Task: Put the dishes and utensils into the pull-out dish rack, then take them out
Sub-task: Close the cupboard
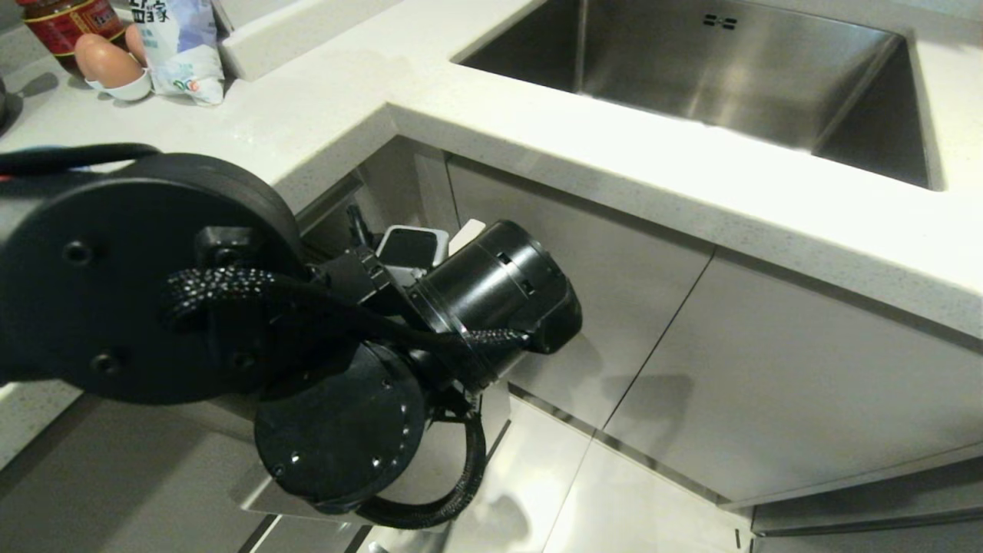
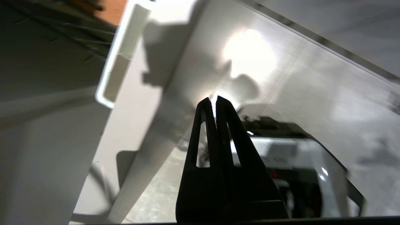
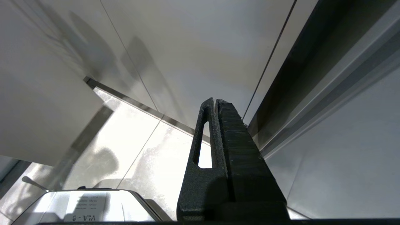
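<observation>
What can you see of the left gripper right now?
The left gripper shows clearly only in its wrist view: two black, matte, plastic-looking fingers, each with a long slot, tapering to tips pressed together. It is shut and holds nothing. It points down past a drawer front toward the shiny tiled floor. In the head view the arm hides it.

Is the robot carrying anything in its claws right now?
No. The left gripper is shut on nothing, near a white cabinet panel. The right gripper is also shut and empty, pointing at the cabinet fronts.
</observation>
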